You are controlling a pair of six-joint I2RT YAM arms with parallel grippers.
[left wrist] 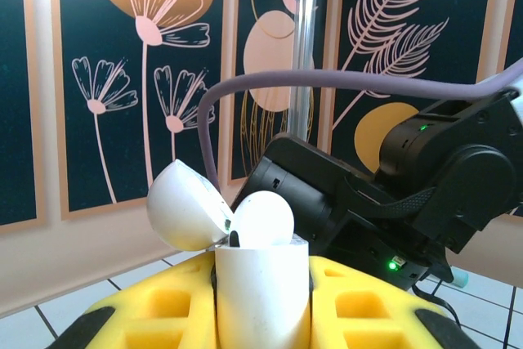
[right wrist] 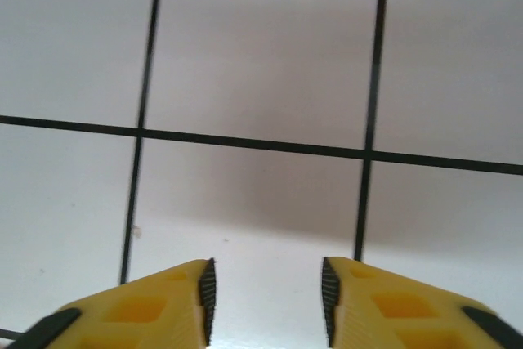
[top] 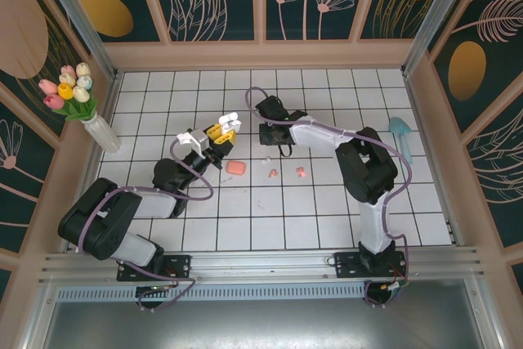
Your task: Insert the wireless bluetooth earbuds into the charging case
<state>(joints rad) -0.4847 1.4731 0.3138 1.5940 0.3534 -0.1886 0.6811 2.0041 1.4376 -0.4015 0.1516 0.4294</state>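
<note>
right pincer (right wrist: 268, 292) hangs parted over bare tiles (right wrist: 261, 79), left pincer (top: 221, 131) clamps charging case (left wrist: 263, 292).

Nothing legible: no words, brand marks or numbers can be made out on the glossy white open-lidded charging case (left wrist: 261, 300), on the black plastic arm housing (left wrist: 458, 177) with its small green light (left wrist: 393, 265), or on the dark flower-printed wall panels (left wrist: 106, 79).

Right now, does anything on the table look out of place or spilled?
A tiny salmon-pink earbud and its twin lie loose on the white tiled table, apart from the salmon-pink rounded case. The left pincer holds a white charging case, lid flipped open. Nothing looks damaged.
</note>
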